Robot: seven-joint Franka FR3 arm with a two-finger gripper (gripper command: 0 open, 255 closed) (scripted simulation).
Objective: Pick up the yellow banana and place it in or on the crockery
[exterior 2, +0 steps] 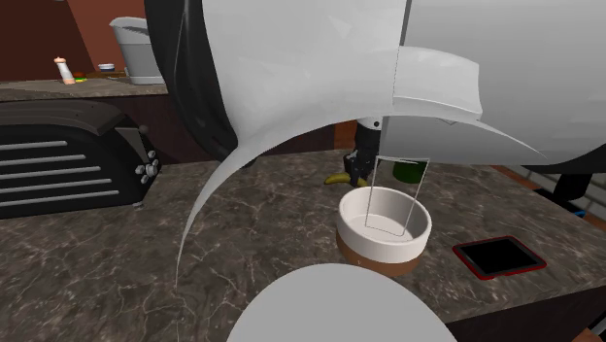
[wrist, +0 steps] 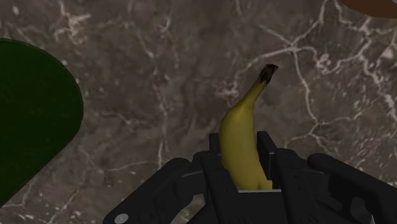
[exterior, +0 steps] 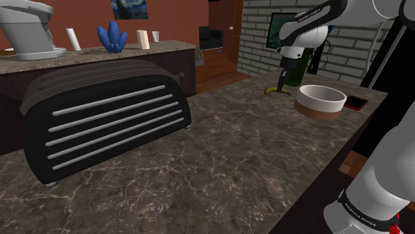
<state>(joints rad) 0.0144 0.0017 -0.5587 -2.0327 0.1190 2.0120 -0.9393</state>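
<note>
At the far end of the dark, white-veined marble counter (exterior: pixel 219 153), the all-black pincer (exterior: pixel 282 81) stands low over a single yellow banana with a dark stem tip (exterior: pixel 276 90). In the wrist view the pincer (wrist: pixel 240 145) is closed down to the fruit's width. Its two fingers (wrist: pixel 212 156) press the banana (wrist: pixel 242 118) on either side near one end, and the stem end reaches out past them over the marble. Whether the banana is touching the counter or is just clear of it cannot be told. One round white bowl with a brown band around its base (exterior: pixel 320 106) sits just beside the banana, toward the shoulder view's right, and holds nothing. One flat black slab with a red rim (exterior: pixel 357 103) lies beyond the bowl, near the counter's edge. One dark green rounded object (wrist: pixel 32 121) is close to the pincer, on the side away from the bowl. One large black toaster with silver slats (exterior: pixel 100 119) takes up the shoulder view's left, well apart from the banana. A second counter (exterior: pixel 133 52) behind the toaster carries several things, among them one grey-white coffee machine (exterior: pixel 26 30), one white cylinder (exterior: pixel 73 38), one blue spiky object (exterior: pixel 112 36), one pale box (exterior: pixel 142 38) and one small white cup (exterior: pixel 155 36).
</note>
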